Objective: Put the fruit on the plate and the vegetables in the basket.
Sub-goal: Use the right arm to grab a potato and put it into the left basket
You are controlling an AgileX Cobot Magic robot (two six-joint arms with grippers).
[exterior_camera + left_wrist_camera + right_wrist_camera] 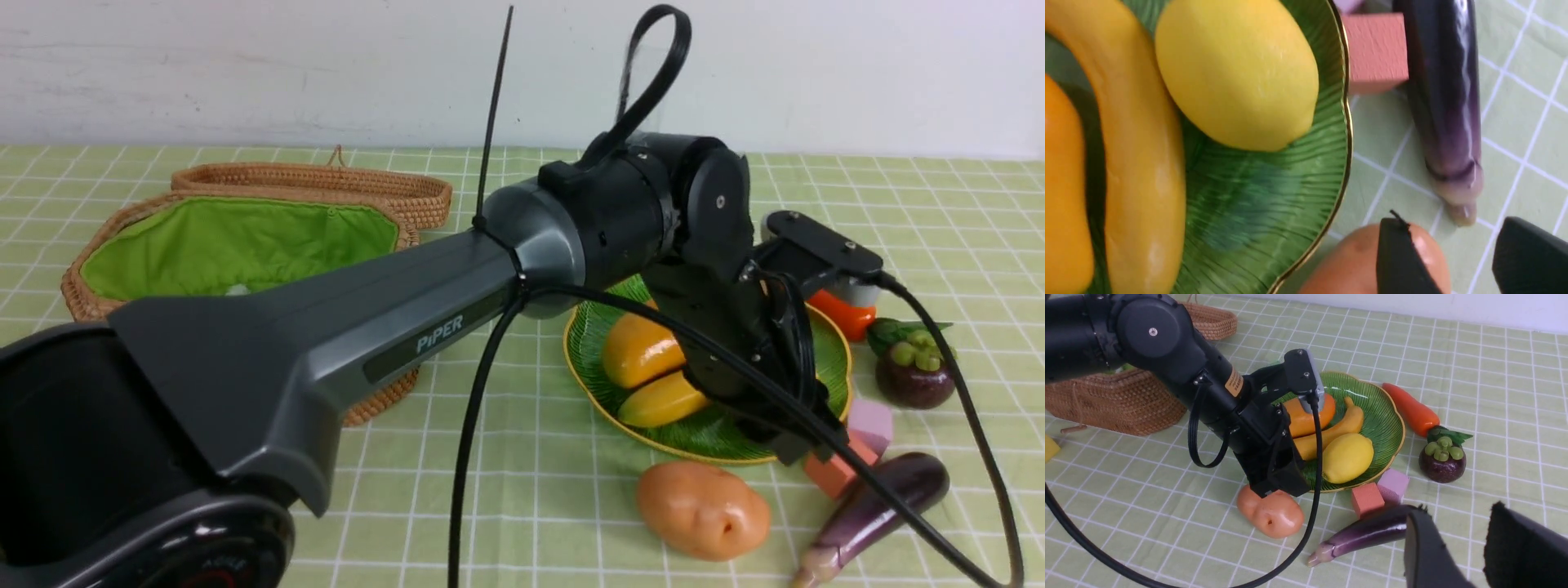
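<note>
The green plate (588, 359) holds the mango (641, 349), banana (661, 400) and lemon (1347, 457). The mangosteen (914, 376) and red-orange carrot (841, 314) lie right of the plate. The potato (702, 510) and eggplant (882, 502) lie in front of it. The open basket (237, 245) at left shows its green lining and a small white object. My left gripper (1453, 245) is open and empty, low over the cloth between the potato (1355, 265) and the eggplant's stem end (1453, 196). My right gripper (1457, 526) is open and empty, held high, short of the eggplant.
An orange foam block (829, 474) and a pink one (872, 423) sit between plate and eggplant. A yellow block (1049, 447) lies near the basket. My left arm (392, 310) stretches across the table over the plate. The basket's lid (326, 184) lies open behind it.
</note>
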